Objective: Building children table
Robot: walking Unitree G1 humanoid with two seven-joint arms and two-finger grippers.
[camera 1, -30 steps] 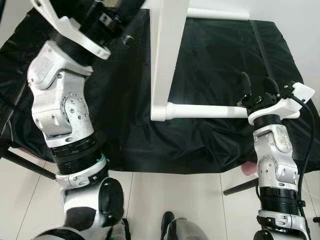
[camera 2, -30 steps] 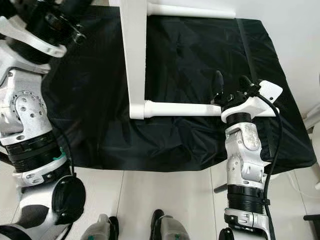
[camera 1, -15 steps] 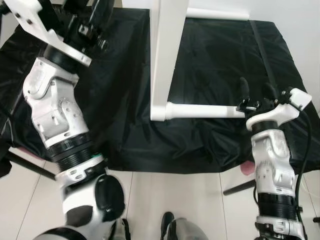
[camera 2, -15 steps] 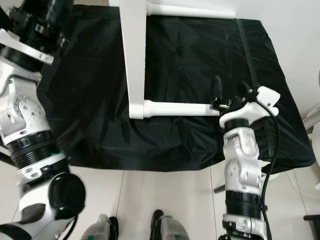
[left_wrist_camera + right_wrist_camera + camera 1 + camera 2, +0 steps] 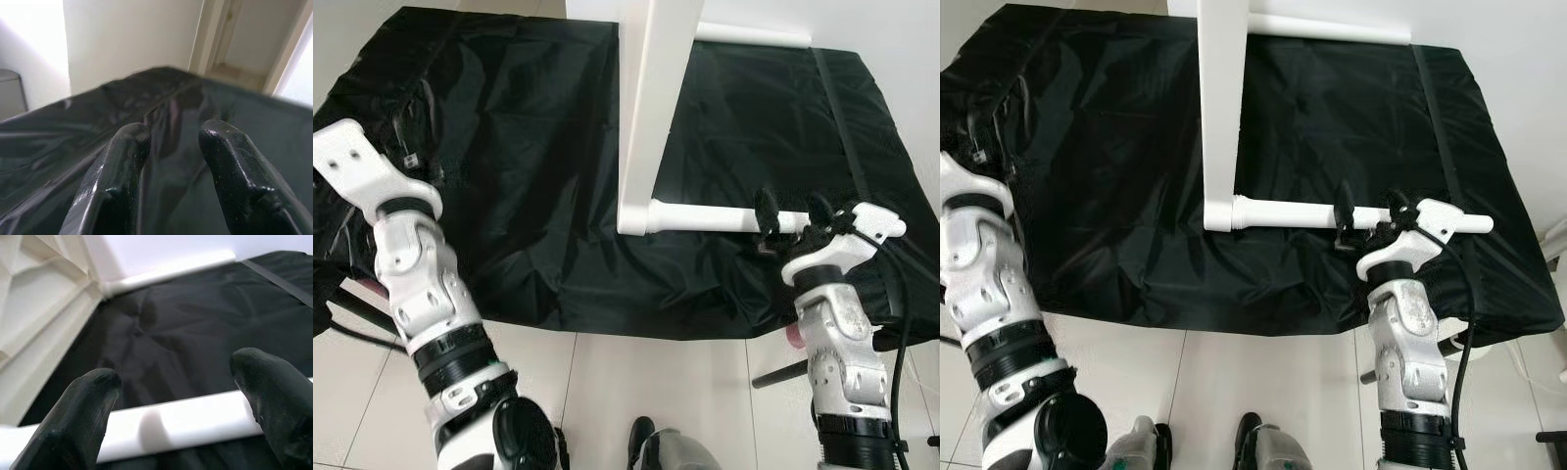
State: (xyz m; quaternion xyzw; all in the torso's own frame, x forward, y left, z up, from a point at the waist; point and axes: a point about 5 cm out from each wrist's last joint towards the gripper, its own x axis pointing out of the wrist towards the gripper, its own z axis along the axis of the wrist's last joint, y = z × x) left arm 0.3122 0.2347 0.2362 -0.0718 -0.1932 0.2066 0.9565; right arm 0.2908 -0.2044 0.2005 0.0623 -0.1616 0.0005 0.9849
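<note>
The white table top (image 5: 651, 98) stands on its edge on the black cloth (image 5: 519, 196). One white round leg (image 5: 705, 216) sticks out of its near corner toward the right, and another leg (image 5: 754, 34) lies at the far end. My right gripper (image 5: 793, 210) is open, its fingers (image 5: 85, 406) reaching across over the near leg (image 5: 186, 418), close to its free end. My left gripper (image 5: 171, 161) is open with nothing in it, low over the cloth's left side; its white wrist (image 5: 357, 168) shows there.
The cloth-covered surface ends just before me, above pale floor tiles (image 5: 607, 392). Black stand legs (image 5: 778, 370) poke out under the front edge, at right and at left. My feet (image 5: 641, 436) are close to the edge. A white wall runs behind.
My left arm has come down from beside the table top to the cloth's left edge. My right gripper has dropped from above the near leg's end until its fingers are low over the leg.
</note>
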